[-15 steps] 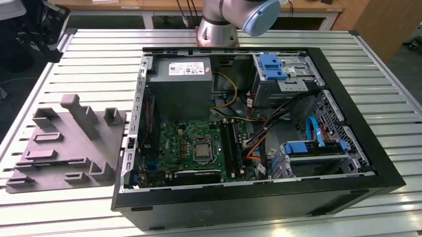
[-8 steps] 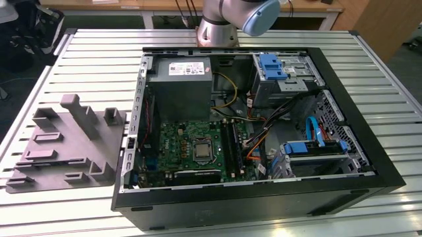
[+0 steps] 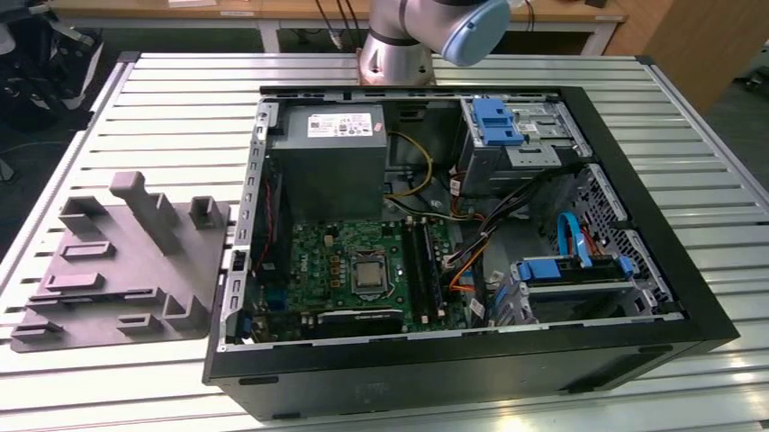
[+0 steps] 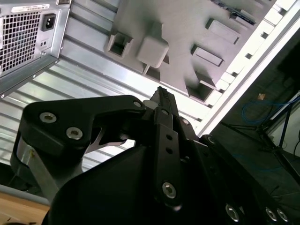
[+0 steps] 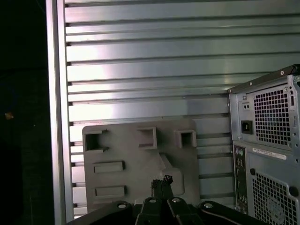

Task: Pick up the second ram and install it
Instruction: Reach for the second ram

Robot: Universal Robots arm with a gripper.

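On the exterior view's left, the grey holder tray (image 3: 121, 270) lies on the slatted metal table (image 3: 157, 117), just beside the open black computer case (image 3: 481, 369). Inside the case, the grey power supply (image 3: 330, 171) carries a white label (image 3: 340, 123) whose print I cannot make out. Nearer the camera lies the green motherboard (image 3: 315, 261) with its long black slot rails (image 3: 423, 256). Orange and black cables (image 3: 463, 261) run just beside the rails on the exterior view's right. Further right are a drive cage with a blue tab (image 3: 495, 121) and a blue cable (image 3: 570, 236). The arm (image 3: 415, 36) rises behind the case at the far side of the table.

In the first wrist view the gripper (image 5: 162, 182) hangs above the tray, its two fingers pressed together with nothing seen between them. Its black linkages cover the near part of the tray. Beside the tray stands the rear of the case, with a power socket (image 5: 246, 126), vent grilles and a strip label (image 5: 269, 152) too small to read.

In the second wrist view another white label (image 4: 30, 8) sits on the rear of the power supply above its socket, and its print is also unreadable. In the same view a thin dark strip that appears to be the second ram (image 4: 233, 12) sits at the end of the tray, near the table's edge. It is well apart from the closed fingertips, and the tray's raised blocks lie between the two.
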